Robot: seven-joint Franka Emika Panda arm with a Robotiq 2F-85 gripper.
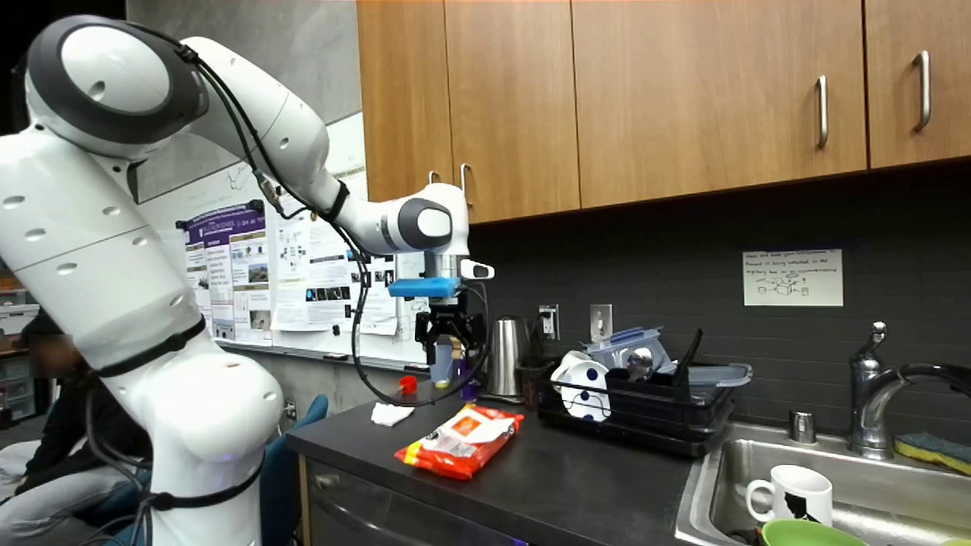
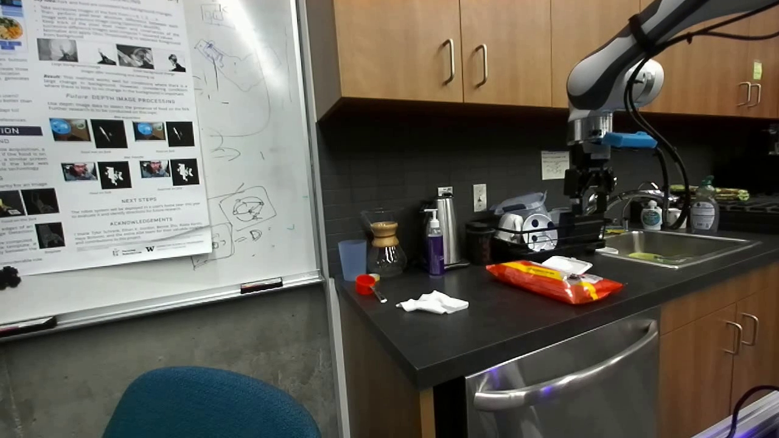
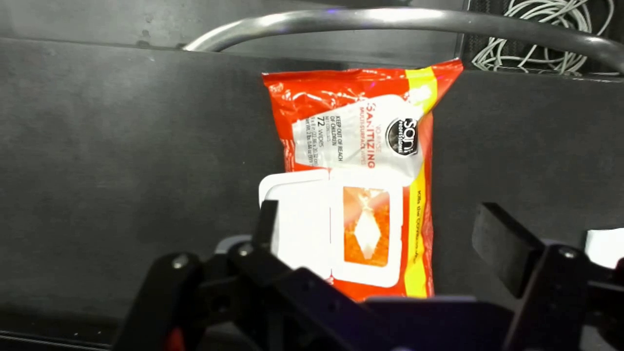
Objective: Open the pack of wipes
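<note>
Wrist view: best lift the wide-spread, empty black two-fingered gripper (image 3: 379, 219) straight up, sparing the folded-back white plastic lid (image 3: 304, 214) of the orange-red plastic wipes pack (image 3: 353, 151) on the dark kitchen countertop (image 3: 122, 146).

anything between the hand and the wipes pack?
Nothing visible. In the wrist view, the open hand faces the pack of Sani Professional wipes with nothing between. In an exterior view, a cable loop hangs off to the side.

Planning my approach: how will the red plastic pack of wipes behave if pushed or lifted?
The red plastic pack of wipes would probably flex, given its wrinkled film. Marked "72 wipes", it may feel heavy for its size. Lying flat, it should slide rather than tip.
</note>
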